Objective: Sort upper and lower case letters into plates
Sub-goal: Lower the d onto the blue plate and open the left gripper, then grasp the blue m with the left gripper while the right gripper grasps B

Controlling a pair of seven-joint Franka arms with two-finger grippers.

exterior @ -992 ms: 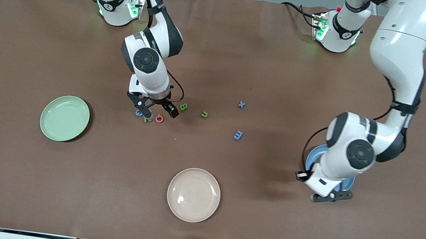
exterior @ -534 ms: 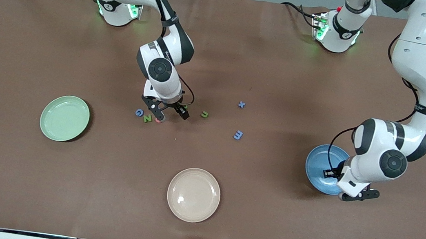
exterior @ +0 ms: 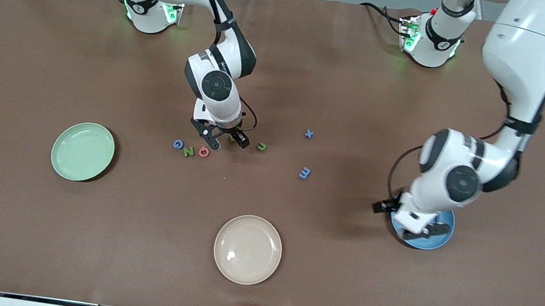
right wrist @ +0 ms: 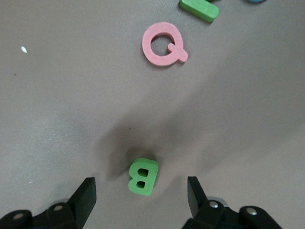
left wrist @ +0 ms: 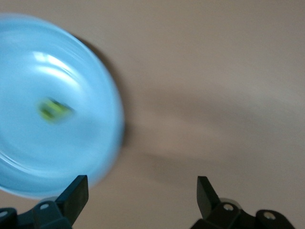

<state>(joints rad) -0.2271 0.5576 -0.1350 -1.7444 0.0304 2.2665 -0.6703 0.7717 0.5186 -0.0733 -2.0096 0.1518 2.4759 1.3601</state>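
The right gripper hangs low over the table's middle, jaws wide apart and empty, with the green B lying flat between the fingers, touching neither. The Q, N and G lie in a row just beside it, toward the right arm's end; n, x and m lie toward the left arm's end. The left gripper, also open and empty, hovers over the blue plate's rim; a small green letter lies in that plate. The green plate sits near the right arm's end, the beige plate near the front edge, on a brown table. Both arms bend downward.
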